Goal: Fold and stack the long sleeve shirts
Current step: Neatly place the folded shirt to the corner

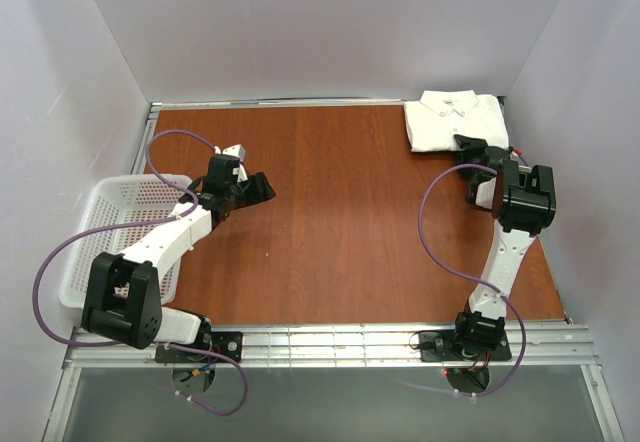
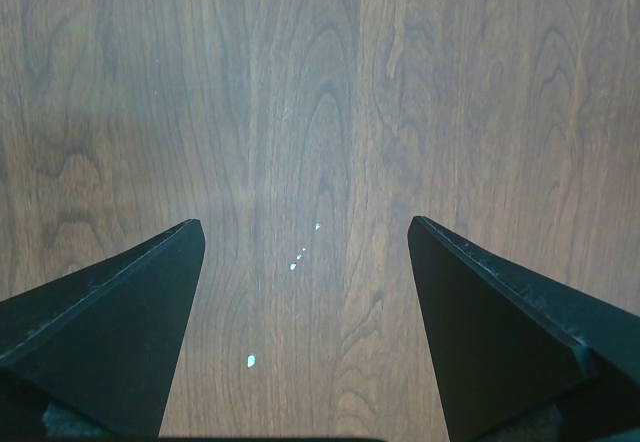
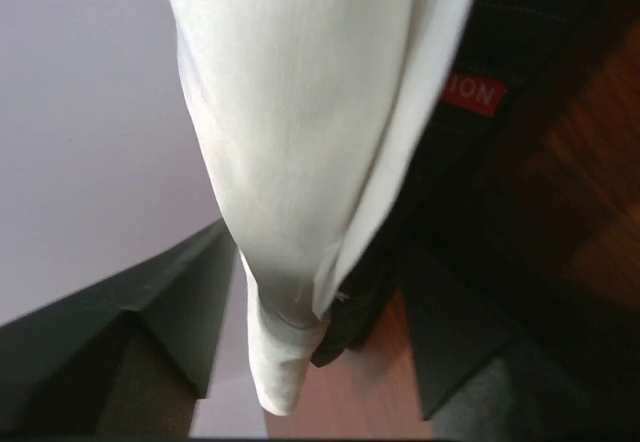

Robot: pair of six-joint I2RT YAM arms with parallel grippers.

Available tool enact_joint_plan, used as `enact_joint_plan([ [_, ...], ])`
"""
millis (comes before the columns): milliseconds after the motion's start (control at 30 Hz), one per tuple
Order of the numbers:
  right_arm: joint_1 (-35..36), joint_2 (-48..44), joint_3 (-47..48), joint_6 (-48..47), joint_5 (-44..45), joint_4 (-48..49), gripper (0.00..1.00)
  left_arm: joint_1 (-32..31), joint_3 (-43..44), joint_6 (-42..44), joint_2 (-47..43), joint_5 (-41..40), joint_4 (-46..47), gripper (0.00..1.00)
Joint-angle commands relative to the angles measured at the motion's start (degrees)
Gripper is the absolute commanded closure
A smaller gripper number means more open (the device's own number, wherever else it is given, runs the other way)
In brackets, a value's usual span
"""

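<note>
Right gripper (image 3: 318,292) at white shirt's (image 1: 455,119) near edge: jaws apart, straddling its folded edge and dark striped shirt (image 3: 520,22). Left gripper (image 2: 305,227) well left of it, spread wide, grasping nothing.

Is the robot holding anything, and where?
Left gripper: nothing. Right gripper straddles a corner of the white shirt and dark shirt; whether it grips, I cannot tell.

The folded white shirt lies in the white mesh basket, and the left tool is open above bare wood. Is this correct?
No. The white shirt lies at the far right corner of the table, not in the basket, as the top external view shows. The left tool is open above bare wood.
</note>
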Motion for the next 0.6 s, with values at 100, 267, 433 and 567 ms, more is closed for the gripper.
enact_joint_plan([
  [100,-0.4,-9.5,-9.4,-3.0,-2.5,1.3,0.25,0.4,-0.8,-0.1,-2.6,0.6,0.5,0.22],
  [267,-1.2,-23.9,-21.3,-7.4,-4.3,-2.3,0.16,0.5,-1.5,0.2,-5.6,0.1,0.8,0.17],
  [433,-3.5,-45.8,-28.1,-21.5,-10.8,-24.4,0.09,0.4,-0.9,-0.6,-8.7,2.3,-1.0,0.09],
  [567,-7.0,-67.7,-23.3,-39.9,-11.7,-59.2,0.02,0.4,2.4,-1.7,-16.5,1.6,-9.3,0.08],
])
